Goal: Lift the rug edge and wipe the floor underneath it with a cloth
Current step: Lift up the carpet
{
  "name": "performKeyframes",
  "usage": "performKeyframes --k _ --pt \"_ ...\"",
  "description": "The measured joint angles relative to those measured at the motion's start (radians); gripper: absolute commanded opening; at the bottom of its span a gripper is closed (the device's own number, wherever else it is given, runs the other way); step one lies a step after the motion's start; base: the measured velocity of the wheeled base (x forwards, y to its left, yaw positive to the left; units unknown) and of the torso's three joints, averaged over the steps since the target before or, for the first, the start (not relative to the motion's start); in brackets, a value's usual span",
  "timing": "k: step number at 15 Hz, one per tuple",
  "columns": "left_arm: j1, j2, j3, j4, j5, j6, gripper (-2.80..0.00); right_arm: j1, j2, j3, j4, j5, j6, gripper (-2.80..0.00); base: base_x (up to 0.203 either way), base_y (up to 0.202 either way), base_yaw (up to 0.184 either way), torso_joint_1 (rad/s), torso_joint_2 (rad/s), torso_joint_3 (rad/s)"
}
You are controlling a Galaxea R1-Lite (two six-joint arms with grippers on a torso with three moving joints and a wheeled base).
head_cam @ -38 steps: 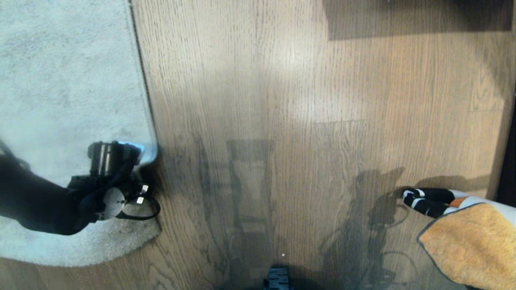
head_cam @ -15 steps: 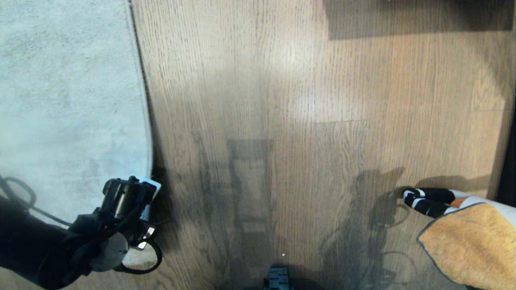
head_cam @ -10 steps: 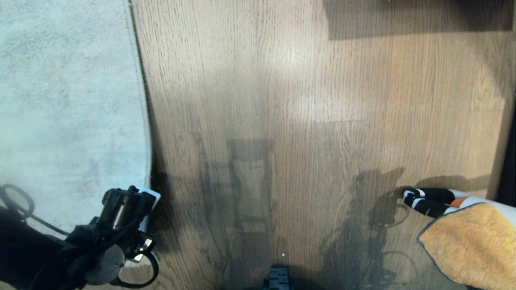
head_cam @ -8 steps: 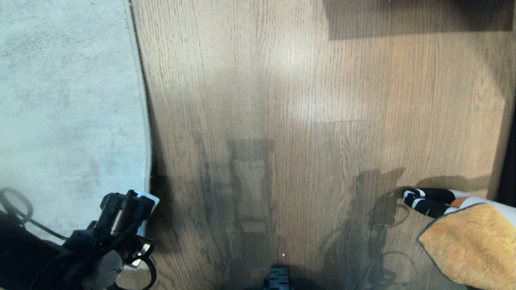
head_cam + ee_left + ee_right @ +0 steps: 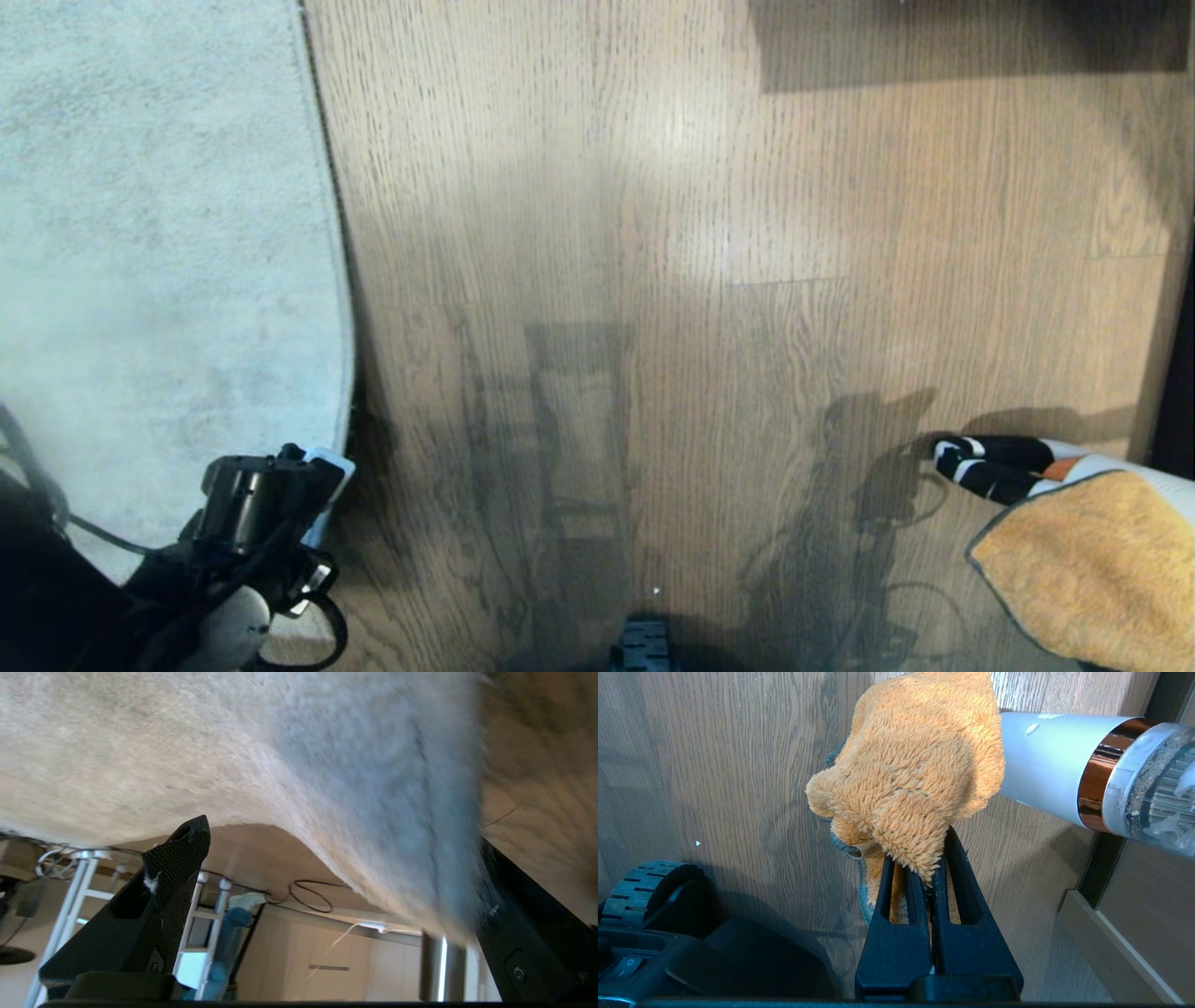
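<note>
The pale rug's edge [image 5: 338, 317] runs down the left of the head view beside the brown plank floor [image 5: 653, 233]. My left arm [image 5: 252, 495] is at the rug's near corner. In the left wrist view the rug [image 5: 327, 765] hangs raised off the floor across my left gripper [image 5: 338, 835]. That gripper is open wide, one fingertip [image 5: 187, 844] is free and the other is hidden behind the rug. My right gripper [image 5: 917, 858] is shut on the fluffy orange cloth [image 5: 910, 765], which is held at the lower right [image 5: 1092, 560].
A handheld vacuum [image 5: 990, 467] is beside the cloth, its white body [image 5: 1045, 765] close to my right gripper. My dark base [image 5: 644, 649] is at the near edge. A dark wall strip [image 5: 1178, 373] borders the right side, and dark furniture shadow [image 5: 934, 47] lies far right.
My left arm has drawn back toward the near left corner of the head view, staying at the rug's corner. The right arm and the cloth have not moved.
</note>
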Motion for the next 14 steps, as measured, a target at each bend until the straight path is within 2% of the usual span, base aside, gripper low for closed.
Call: performKeyframes --k 4,7,14 --pt "0.038 0.060 0.035 -0.155 -0.001 0.048 0.00 0.000 0.000 0.000 0.000 0.000 0.000 -2.80 0.000 0.000 0.000 0.000 0.00 0.000" --pt "0.047 0.104 0.064 -0.287 0.000 0.056 0.00 0.000 0.000 0.000 0.000 0.000 0.000 -2.80 0.000 0.000 0.000 0.000 0.00 0.000" --pt "0.026 0.116 0.106 -0.312 0.003 0.052 0.00 0.000 0.000 0.000 0.000 0.000 0.000 -2.80 0.000 0.000 0.000 0.000 0.00 0.000"
